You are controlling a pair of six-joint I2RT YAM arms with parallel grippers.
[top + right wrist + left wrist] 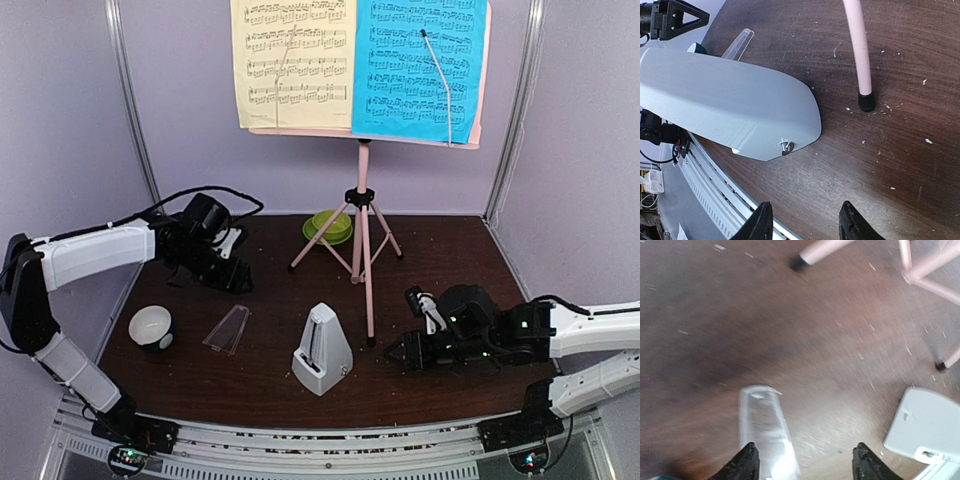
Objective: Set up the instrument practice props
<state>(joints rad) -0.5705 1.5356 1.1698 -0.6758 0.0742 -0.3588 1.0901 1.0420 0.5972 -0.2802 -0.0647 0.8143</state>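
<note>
On the dark table [440,250], at the middle back of the top view, the pink music stand [363,230] is upright on its tripod legs. The yellow page [295,60] and the blue page [420,60] rest side by side on its panel, at the upper edge of the frame.

At the left of the frame, the left gripper [807,462] hovers over the table. Its jaws are wide and hold nothing. At the lower right, the right gripper [805,220] is low near the table, with its jaws moderately apart and also holding nothing.

The metronome [323,350] stands at the lower centre, just beside the front leg of the stand. Its clear cover [228,328] lies flat on the table, to the left of it and apart from it. In the left wrist view, the cover's near end is just at one fingertip.

I think the cover must be put on the metronome next. Because it is smooth and lies flat, it can slip away when the jaws close on it. The right gripper is near the metronome and the stand leg, so a careless move there can tip the metronome or shake the stand, and the pages may fall.
</note>
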